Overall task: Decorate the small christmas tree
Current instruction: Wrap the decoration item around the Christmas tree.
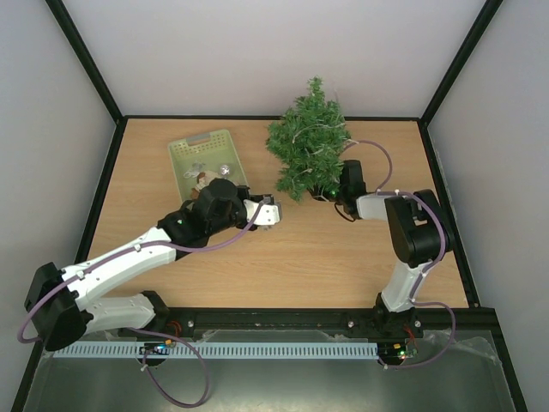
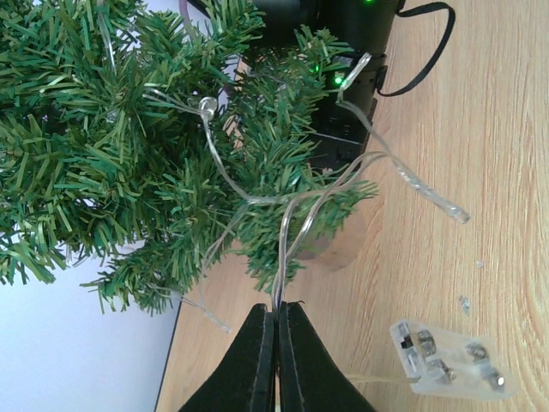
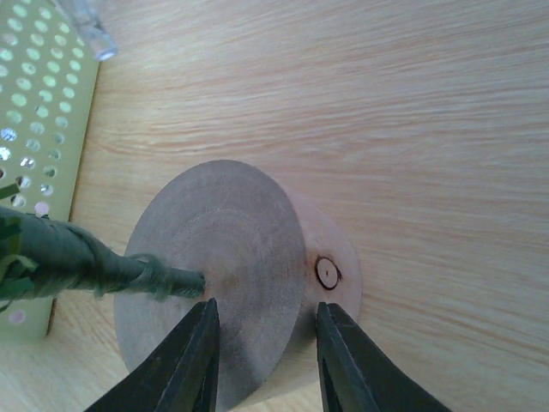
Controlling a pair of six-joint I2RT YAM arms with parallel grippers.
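The small christmas tree (image 1: 310, 142) stands at the back of the table on a round wooden base (image 3: 223, 275), its dark green branches (image 2: 129, 154) draped with a clear light string (image 2: 227, 172). My left gripper (image 2: 278, 306) is shut on two strands of that string just in front of the lower branches; in the top view it (image 1: 274, 214) sits left of the tree's foot. The string's clear battery box (image 2: 450, 356) lies on the table beside it. My right gripper (image 3: 266, 313) is shut on the wooden base across its thickness, at the tree's right foot (image 1: 330, 192).
A pale green perforated basket (image 1: 206, 160) holding a few small ornaments stands left of the tree, and its wall (image 3: 43, 129) shows behind the base. The table's back edge and white wall lie close behind the tree. A loose string end (image 2: 450, 210) trails on the wood.
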